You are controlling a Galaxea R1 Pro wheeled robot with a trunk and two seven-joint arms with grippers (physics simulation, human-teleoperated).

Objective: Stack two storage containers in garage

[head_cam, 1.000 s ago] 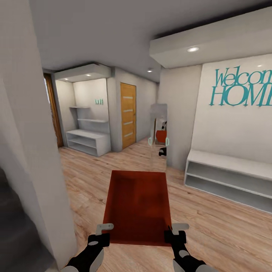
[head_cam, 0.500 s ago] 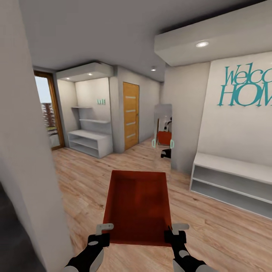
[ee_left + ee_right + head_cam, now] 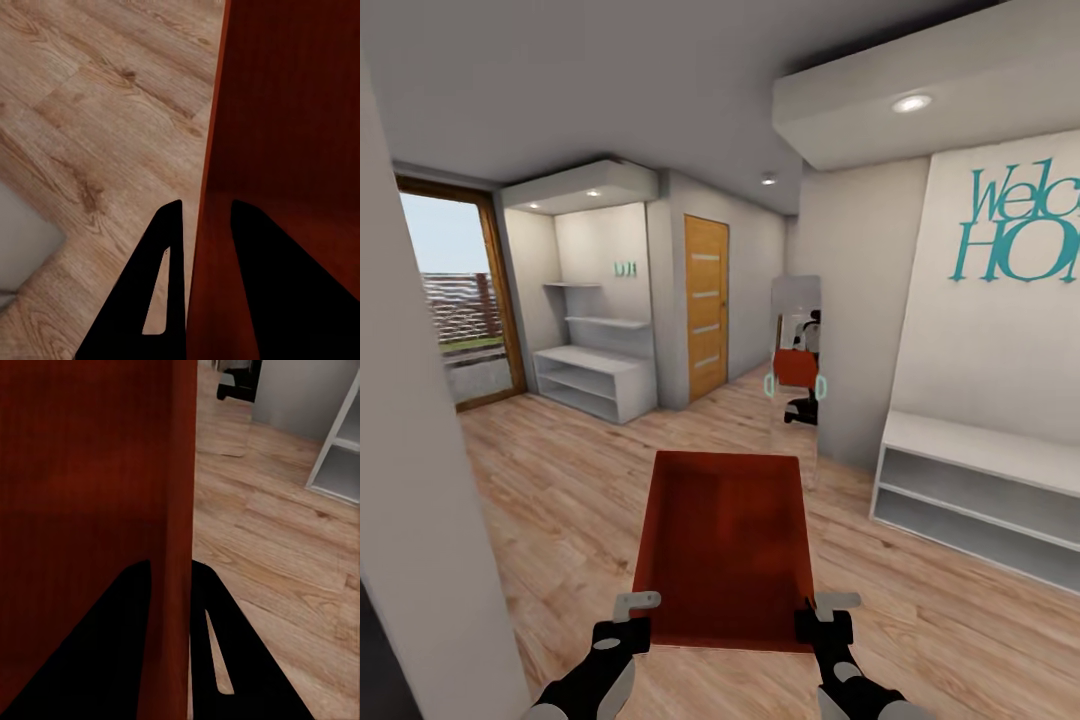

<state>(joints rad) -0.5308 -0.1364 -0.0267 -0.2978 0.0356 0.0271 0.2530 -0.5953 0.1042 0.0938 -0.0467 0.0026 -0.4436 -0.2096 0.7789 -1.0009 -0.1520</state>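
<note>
Your left pincer is clamped on the near left corner of the storage container, one finger outside the wall and one inside. Your right pincer grips the near right corner the same way, the wall pinched between its fingers. You hold the open-top orange-red container out in front, above the light wood-plank floor. Beyond it stands a mirror reflecting the robot, with a wooden door, white shelves, a glass door and a low white bench around.
</note>
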